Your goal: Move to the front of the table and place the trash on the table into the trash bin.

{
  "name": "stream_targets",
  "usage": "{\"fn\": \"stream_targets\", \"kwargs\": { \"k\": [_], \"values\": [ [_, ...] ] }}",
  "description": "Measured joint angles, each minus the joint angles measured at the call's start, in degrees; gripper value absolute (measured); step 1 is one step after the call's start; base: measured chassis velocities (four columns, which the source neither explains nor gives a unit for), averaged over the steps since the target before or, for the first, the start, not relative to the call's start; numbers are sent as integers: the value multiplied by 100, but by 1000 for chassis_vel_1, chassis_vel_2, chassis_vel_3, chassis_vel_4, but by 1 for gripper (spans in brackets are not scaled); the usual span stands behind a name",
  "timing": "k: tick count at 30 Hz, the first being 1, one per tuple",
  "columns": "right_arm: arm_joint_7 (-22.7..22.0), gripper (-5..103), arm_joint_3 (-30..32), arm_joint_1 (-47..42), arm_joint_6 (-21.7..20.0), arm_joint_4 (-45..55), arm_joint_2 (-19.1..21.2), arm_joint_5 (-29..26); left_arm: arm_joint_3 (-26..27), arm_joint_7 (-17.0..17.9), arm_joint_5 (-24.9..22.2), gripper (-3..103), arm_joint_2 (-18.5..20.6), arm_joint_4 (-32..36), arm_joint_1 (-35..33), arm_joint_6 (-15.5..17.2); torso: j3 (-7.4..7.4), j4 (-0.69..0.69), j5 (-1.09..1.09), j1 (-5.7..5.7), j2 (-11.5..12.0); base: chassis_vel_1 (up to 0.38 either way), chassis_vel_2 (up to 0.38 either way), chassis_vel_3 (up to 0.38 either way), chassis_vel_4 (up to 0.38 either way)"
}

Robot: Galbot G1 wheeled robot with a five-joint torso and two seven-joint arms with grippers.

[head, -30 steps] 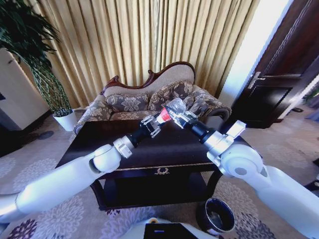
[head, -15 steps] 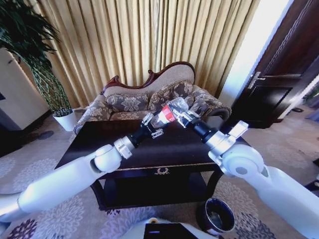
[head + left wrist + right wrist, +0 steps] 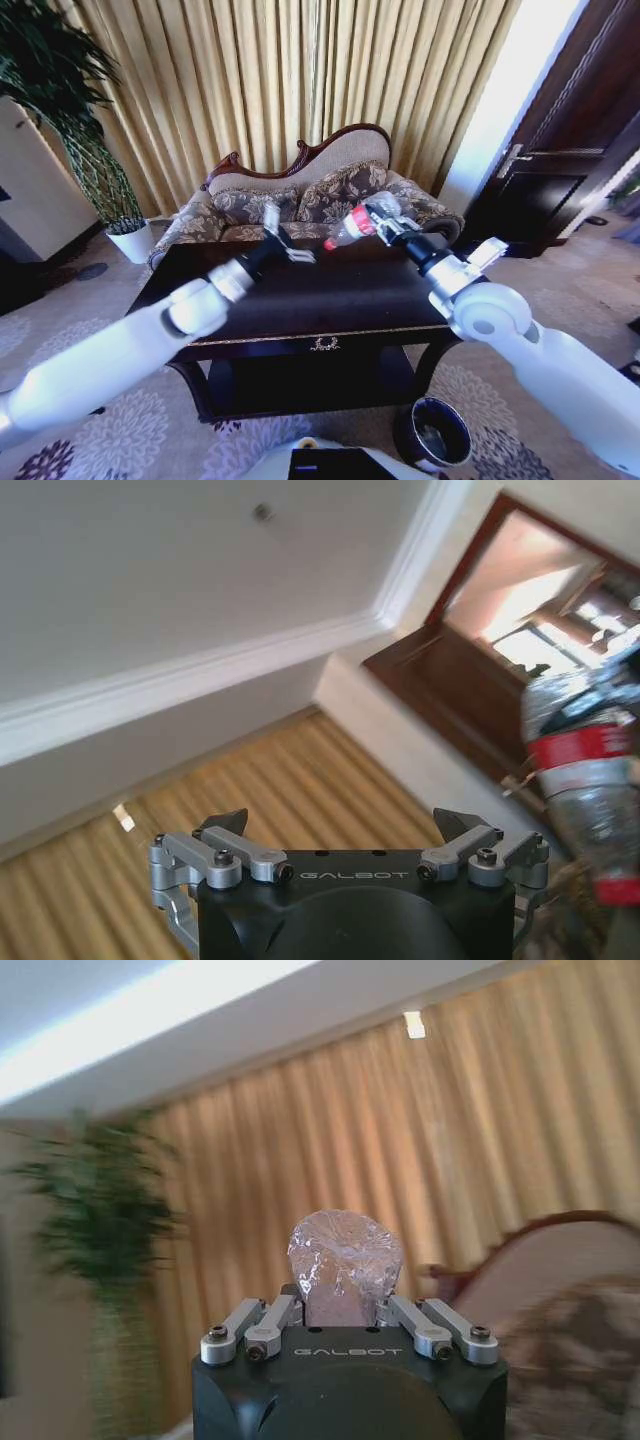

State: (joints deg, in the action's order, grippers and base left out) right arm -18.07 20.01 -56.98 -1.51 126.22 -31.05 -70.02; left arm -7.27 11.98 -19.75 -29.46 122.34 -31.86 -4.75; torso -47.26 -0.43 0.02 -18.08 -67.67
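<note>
The right gripper (image 3: 385, 222) is lifted above the far half of the table (image 3: 340, 300), its fingers closed on a clear plastic bottle (image 3: 358, 221) with a red label and cap. The bottle lies nearly level in the air, cap pointing toward 9 o'clock, well clear of the tabletop. In the right wrist view the bottle's crumpled clear base (image 3: 345, 1260) stands up between the closed fingers (image 3: 262, 1322).

The left gripper (image 3: 280, 243) hovers over the middle of the table, at about 9 o'clock from the bottle and just apart from the cap. Its fingers (image 3: 225, 825) are spread wide with nothing between them; in the left wrist view the bottle (image 3: 590, 780) shows off to one side, beyond the fingertips.

The table is a glossy dark-brown rectangle with gold trim along its front edge, a gold emblem (image 3: 322, 344) at the middle of the front, and a lower shelf (image 3: 310, 385) beneath. The trash bin (image 3: 433, 432), a small round dark bucket, stands on the floor at about 7 o'clock from the table's front right corner, far lower than the top.

Behind the table, at 12 o'clock, is a floral sofa (image 3: 300, 205) with a carved dark wood frame, backed by gold pleated curtains (image 3: 300, 80). A tall plant in a white pot (image 3: 130, 240) stands at 10 o'clock, and a dark wooden door (image 3: 570, 150) at 2 o'clock. The floor is a pale patterned carpet (image 3: 70, 330).
</note>
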Motion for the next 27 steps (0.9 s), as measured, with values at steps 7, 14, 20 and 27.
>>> {"fn": "stream_targets", "kwargs": {
  "k": [7,14,20,27],
  "values": [
    [-838,28,893,-594,-317,-43,294,168,2472,1027,-1299,100,108,359,-1625,936,0,0,-3,0,0,0,0,0,0],
    [-1148,28,1969,-1423,-667,301,396,96,4484,1205,-2145,100,-400,786,-3073,1662,0,-1,-2,0,-1,0,0,0,0],
    [-1297,28,2721,-2264,-1006,656,274,235,6216,1235,-2613,100,-1128,1058,-4383,2094,1,4,-4,0,-1,0,0,0,0],
    [-1259,28,3722,-3561,-1110,1059,-259,656,7524,578,-3105,100,-1721,1067,-4991,2428,1,0,-1,0,-1,0,0,0,0]
  ]
}}
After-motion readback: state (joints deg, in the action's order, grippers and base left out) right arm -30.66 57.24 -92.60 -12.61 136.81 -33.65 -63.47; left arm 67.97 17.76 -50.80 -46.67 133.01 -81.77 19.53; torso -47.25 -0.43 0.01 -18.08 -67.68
